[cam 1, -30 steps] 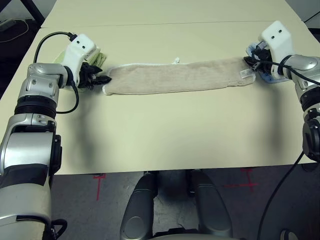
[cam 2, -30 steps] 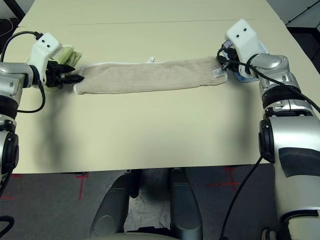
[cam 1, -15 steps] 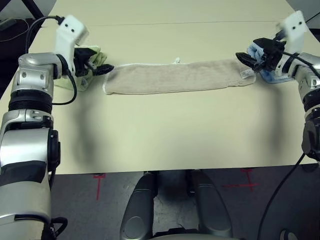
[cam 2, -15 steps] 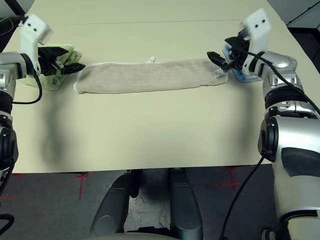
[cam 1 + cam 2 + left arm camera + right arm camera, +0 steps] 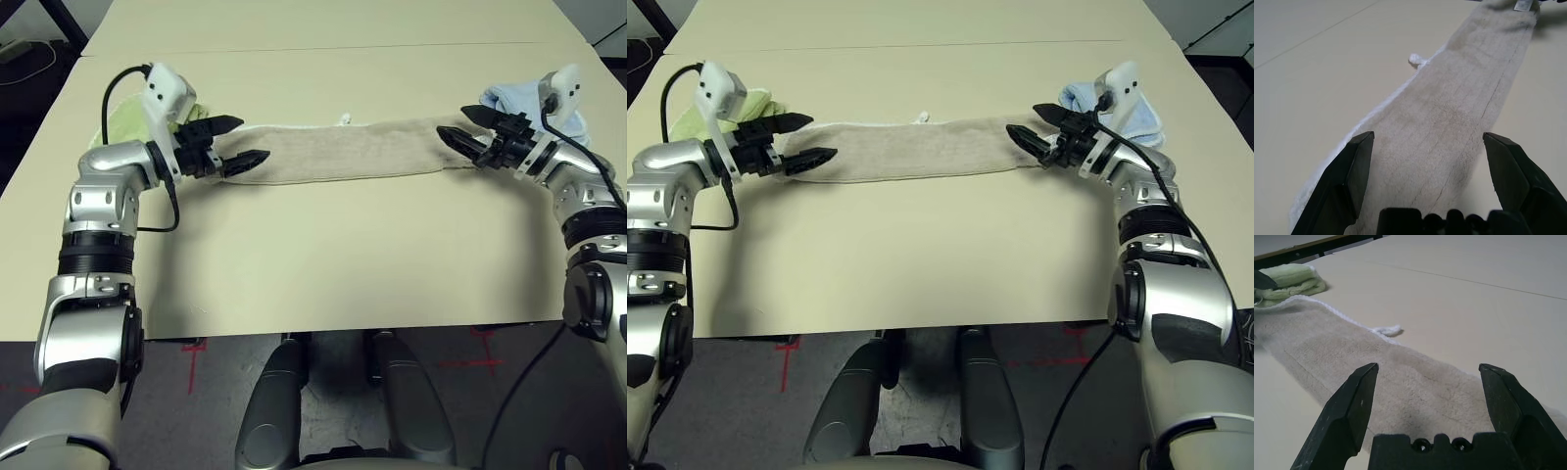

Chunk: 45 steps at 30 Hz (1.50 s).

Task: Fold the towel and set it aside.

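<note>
Beige terry towel (image 5: 343, 152) lies flat as a long narrow strip, parallel to the surface's (image 5: 323, 264) far edge, white loop on its far side. Left claw (image 5: 238, 141) and right claw (image 5: 455, 135), both spread and empty, straddle opposite ends, likely set for an end-to-end fold. Near half of surface bare; green folded towel (image 5: 122, 119) and blue folded towel (image 5: 524, 98) flank the ends.

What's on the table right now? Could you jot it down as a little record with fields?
Towel: beige, lying flat as a long strip across the table
Left end effector: open, over the strip's left end
Right end effector: open, over its right end
Green towel: folded, behind the left arm
Blue towel: behind the right arm
</note>
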Each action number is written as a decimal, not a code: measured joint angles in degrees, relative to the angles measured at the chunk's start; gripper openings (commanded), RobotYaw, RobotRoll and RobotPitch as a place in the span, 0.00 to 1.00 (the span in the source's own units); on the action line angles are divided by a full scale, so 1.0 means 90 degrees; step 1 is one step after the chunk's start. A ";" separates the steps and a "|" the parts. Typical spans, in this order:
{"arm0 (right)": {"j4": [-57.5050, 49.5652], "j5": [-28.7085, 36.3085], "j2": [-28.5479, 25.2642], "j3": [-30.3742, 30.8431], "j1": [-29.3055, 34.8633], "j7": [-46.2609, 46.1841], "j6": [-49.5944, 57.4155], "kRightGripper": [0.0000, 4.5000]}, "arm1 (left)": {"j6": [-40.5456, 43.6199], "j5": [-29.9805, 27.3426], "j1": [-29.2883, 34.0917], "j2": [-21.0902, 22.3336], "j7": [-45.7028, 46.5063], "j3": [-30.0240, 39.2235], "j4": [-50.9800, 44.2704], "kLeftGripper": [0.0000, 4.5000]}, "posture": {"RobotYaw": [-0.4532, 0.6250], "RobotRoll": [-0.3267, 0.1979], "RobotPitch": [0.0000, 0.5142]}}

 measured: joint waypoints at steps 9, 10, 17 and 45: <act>-0.0171 -0.0003 0.0097 0.0072 0.0119 -0.0016 -0.0025 0.99 | -0.0486 -0.0232 0.0429 -0.0291 -0.0504 -0.0092 -0.0220 1.00 | 0.41 0.62 0.51; -0.0189 -0.0011 0.0106 0.0115 0.0174 0.0019 -0.0131 0.99 | -0.0516 -0.0241 0.0486 -0.0360 -0.0515 -0.0125 -0.0224 1.00 | 0.41 0.62 0.51; -0.0267 0.0284 -0.0006 -0.0061 0.0435 0.0096 0.0117 0.99 | -0.0602 -0.0320 0.0690 -0.0726 -0.0393 -0.0220 -0.0238 1.00 | 0.40 0.62 0.50; -0.3845 0.2650 -0.0274 -0.1291 0.2801 -0.2201 0.5014 0.99 | -0.0374 -0.0349 0.0630 -0.0756 -0.0456 -0.0322 -0.0330 1.00 | 0.39 0.62 0.51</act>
